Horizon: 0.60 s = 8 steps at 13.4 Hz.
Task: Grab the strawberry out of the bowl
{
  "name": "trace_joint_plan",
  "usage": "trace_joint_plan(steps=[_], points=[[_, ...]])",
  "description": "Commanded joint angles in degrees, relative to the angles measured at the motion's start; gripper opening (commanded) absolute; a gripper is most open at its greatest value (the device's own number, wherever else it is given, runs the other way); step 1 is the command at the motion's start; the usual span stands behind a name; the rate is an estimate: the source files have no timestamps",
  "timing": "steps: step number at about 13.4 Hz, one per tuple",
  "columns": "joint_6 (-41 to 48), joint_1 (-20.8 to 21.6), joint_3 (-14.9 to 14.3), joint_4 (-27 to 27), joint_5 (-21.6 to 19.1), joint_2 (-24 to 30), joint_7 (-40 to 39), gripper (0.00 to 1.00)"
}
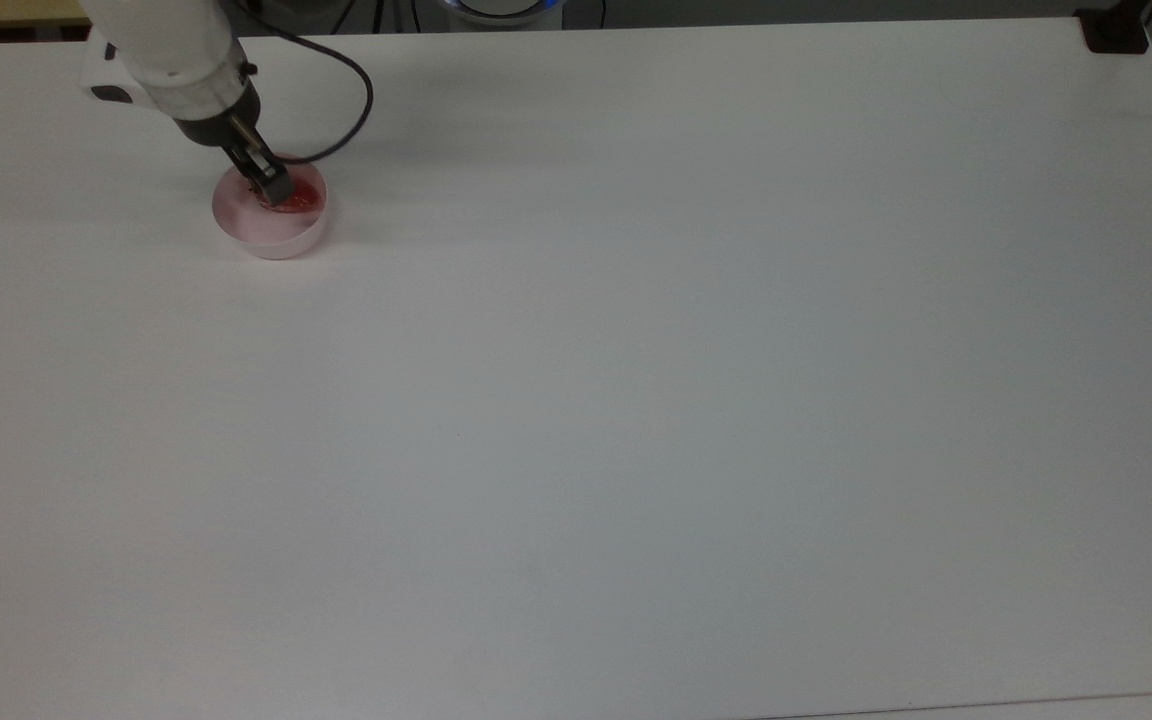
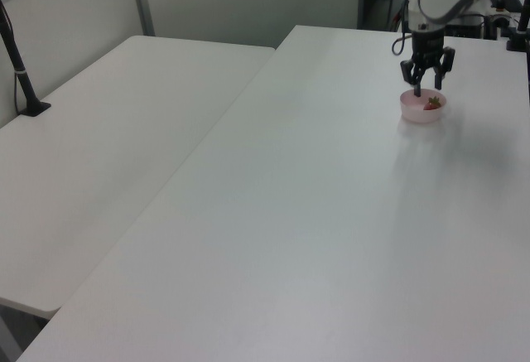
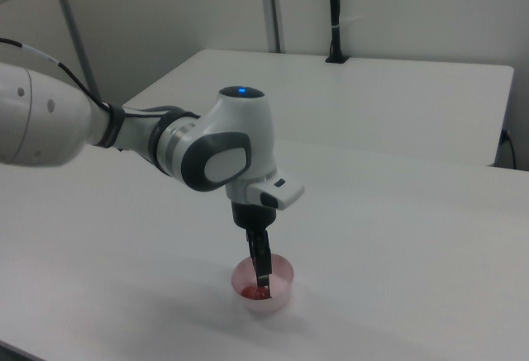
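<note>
White counter (image 1: pixel 636 400), bare and broad. Claw (image 2: pixel 426 90) spread wide in the left view, pointing down into pale pink bowl (image 1: pixel 266 235), fingertips at rim height. Strawberry (image 1: pixel 301 197) lying inside bowl, just beside the tips, ungripped. Black cable (image 1: pixel 356 110) looping behind wrist. Second white table (image 2: pixel 108 147) alongside.

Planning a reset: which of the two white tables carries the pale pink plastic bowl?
The white table on the left view's right: the round pale pink bowl sits on it. The other table bears a black post.
</note>
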State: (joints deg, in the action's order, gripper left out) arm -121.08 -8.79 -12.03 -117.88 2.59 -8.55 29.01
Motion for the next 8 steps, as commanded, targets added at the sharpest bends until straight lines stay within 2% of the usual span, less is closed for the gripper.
trace_joint_plan(steps=[1,4,7,8], points=[[-4.07,1.06,0.08,-2.71,-0.04,0.12,4.74,0.61],[-4.07,1.15,0.08,-3.24,0.05,0.11,4.65,0.62],[-4.68,1.15,-0.01,-5.07,1.62,0.11,4.74,0.73],[-5.82,1.15,0.08,-6.04,2.15,0.11,4.74,0.74]])
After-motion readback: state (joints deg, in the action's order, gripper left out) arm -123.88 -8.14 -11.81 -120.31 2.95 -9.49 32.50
